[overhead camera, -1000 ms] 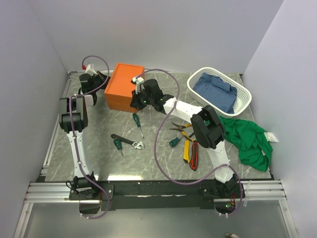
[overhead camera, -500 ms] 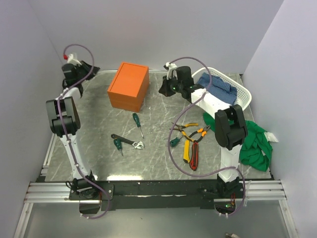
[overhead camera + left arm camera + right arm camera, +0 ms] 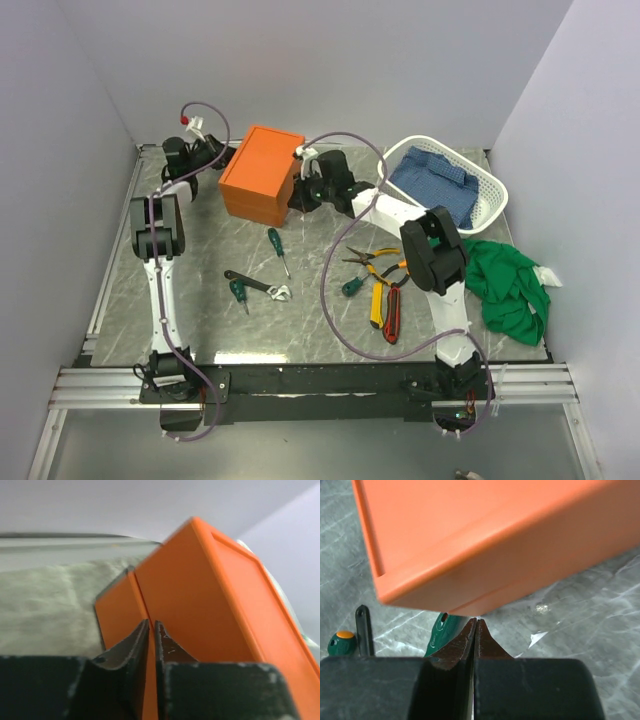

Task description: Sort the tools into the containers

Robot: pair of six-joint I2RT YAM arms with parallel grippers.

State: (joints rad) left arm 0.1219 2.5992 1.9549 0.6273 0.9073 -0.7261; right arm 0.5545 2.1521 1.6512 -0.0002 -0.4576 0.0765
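The orange box [image 3: 262,172] stands at the back of the table. My left gripper [image 3: 218,162] is shut, its tips against the box's left side at the seam [image 3: 151,625]. My right gripper [image 3: 300,192] is shut, its tips at the box's lower right corner [image 3: 475,621]. On the table lie a green screwdriver [image 3: 277,247], a black wrench [image 3: 258,286], a small green screwdriver [image 3: 239,292], orange-handled pliers [image 3: 378,263], another short green screwdriver [image 3: 352,286], a yellow knife [image 3: 378,303] and a red-black knife [image 3: 391,316]. The right wrist view shows a green handle [image 3: 442,630] past the box.
A white basket [image 3: 492,205] holding a blue cloth [image 3: 435,180] stands at the back right. A green cloth [image 3: 505,280] lies at the right edge. Walls close the table at the back and both sides.
Both arms swung out away from the box half a second ago and have come back against its two sides. The box sits slightly further right than a second ago.
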